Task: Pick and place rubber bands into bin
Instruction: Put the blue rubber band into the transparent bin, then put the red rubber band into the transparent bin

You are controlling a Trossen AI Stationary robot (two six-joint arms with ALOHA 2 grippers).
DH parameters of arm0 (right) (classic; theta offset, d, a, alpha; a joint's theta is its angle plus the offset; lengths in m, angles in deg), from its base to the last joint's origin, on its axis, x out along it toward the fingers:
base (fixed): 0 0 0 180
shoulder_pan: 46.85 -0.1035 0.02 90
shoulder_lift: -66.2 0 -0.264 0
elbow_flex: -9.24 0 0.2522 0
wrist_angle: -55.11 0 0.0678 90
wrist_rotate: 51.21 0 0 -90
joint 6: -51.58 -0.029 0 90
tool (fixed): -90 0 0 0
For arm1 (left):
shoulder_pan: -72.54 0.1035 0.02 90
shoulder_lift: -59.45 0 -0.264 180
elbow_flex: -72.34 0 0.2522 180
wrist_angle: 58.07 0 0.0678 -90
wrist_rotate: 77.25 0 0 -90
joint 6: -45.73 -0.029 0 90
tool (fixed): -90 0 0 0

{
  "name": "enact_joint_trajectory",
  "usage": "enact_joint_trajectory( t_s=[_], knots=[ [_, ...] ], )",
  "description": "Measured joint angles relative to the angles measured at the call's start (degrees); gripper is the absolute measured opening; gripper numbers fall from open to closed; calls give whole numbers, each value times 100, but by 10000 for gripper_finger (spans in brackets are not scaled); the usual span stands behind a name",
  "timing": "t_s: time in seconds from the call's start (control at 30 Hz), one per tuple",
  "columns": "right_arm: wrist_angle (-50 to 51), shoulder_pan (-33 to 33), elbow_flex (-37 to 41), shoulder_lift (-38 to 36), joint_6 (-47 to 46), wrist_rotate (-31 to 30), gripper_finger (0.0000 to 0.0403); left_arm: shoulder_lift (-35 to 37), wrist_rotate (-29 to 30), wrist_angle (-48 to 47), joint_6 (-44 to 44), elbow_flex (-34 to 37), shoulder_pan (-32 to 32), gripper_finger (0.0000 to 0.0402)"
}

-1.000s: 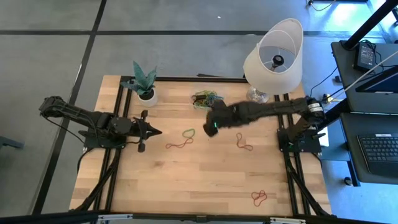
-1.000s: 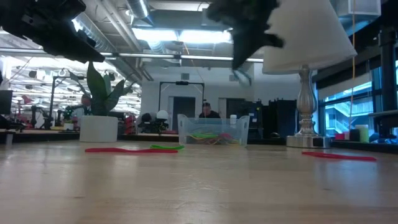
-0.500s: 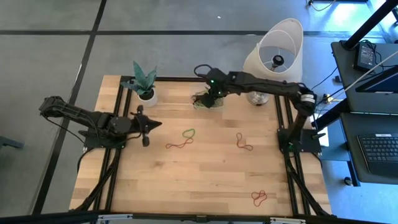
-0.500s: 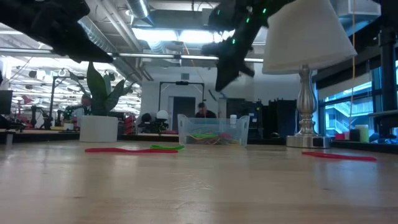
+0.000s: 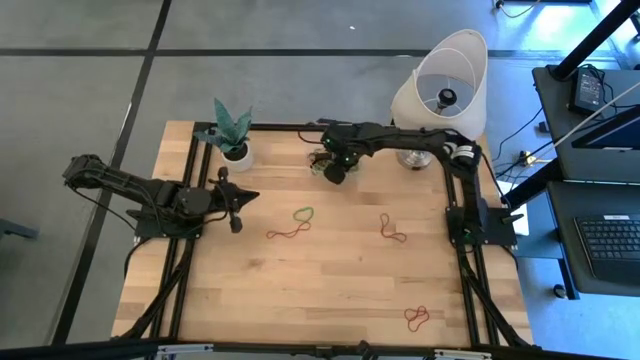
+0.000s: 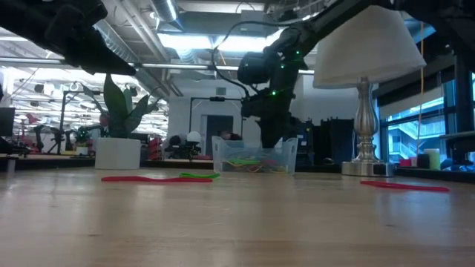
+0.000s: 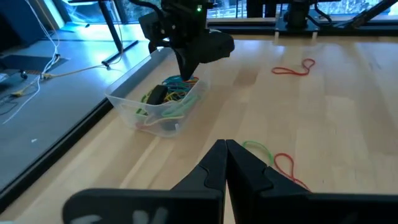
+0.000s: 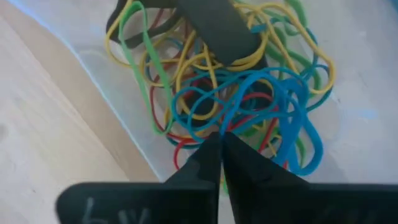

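The clear bin (image 5: 318, 157) (image 7: 155, 115) stands at the table's far middle and holds a tangle of yellow, green, red and blue rubber bands (image 8: 249, 93) plus a dark flat piece (image 8: 217, 28). My right gripper (image 8: 219, 142) (image 5: 335, 170) points down into the bin, just opening to let go of a blue rubber band. Loose bands lie on the wood: a green and red pair (image 5: 294, 223), a red one (image 5: 391, 230) and another red one (image 5: 416, 318). My left gripper (image 5: 255, 198) (image 7: 225, 146) hovers shut at the table's left, touching nothing. My right gripper is releasing strands of the blue rubber band (image 8: 214, 127) between its two fingertips. The fingers come from above, pointing down into the bin. The rest of the blue band lies slack in loops (image 8: 292, 118) on the pile inside the bin.
A white plant pot (image 5: 236, 153) stands at the far left of the table. A lamp with a white shade (image 5: 440, 90) stands at the far right, close beside my right arm. Bare wood spreads across the table's middle and near side.
My right gripper has swung from above the table's middle toward the far edge, then come down into the bin, rolling its wrist on the way. The blue band that hung below it now lies on the pile in the bin.
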Motion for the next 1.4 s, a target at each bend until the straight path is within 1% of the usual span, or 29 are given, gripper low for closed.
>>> enact_joint_trajectory(
  t_s=[0.17,0.33,0.5,0.6,0.7,0.77,0.87,0.93,1.0,1.1,1.17,1.27,1.33,1.4],
  knots=[
    [2,11,0,2,-64,-6,51,1,-43,0,127,0,0,3],
    [174,11,0,0,-265,-5,89,0,-229,2,141,0,-2,3],
    [361,9,0,-131,-501,-6,125,0,-471,0,366,0,-2,3],
    [422,9,0,-324,-728,-55,140,0,-555,0,369,0,-2,3],
    [456,-25,-2,-577,-1010,-234,144,0,-555,0,369,0,-2,3],
    [550,-92,-2,-762,-1152,-369,142,2,-565,0,332,0,-2,3],
    [567,-337,1,-1060,-1289,-397,129,0,-743,-2,127,0,-1,3],
    [282,-644,222,-1322,-1305,-464,115,0,-860,-4,19,-2,-2,3],
    [-423,-1001,695,-1643,-1436,-550,99,0,-916,-22,17,-2,-2,3],
    [-1571,-1540,1740,-2187,-1749,-559,75,0,-990,-59,17,-2,-2,3],
    [-2140,-1845,2421,-2585,-2059,-563,60,-28,-1034,-101,17,-2,-2,3],
    [-2657,-2287,3256,-3194,-2359,-587,38,-120,-1131,-109,16,-3,0,3],
    [-2738,-2578,3684,-3581,-2504,-587,24,-260,-1153,-142,27,-33,0,3],
    [-2724,-2835,4034,-3955,-2754,-623,10,-500,-1260,-381,98,-212,0,3]
  ],
)
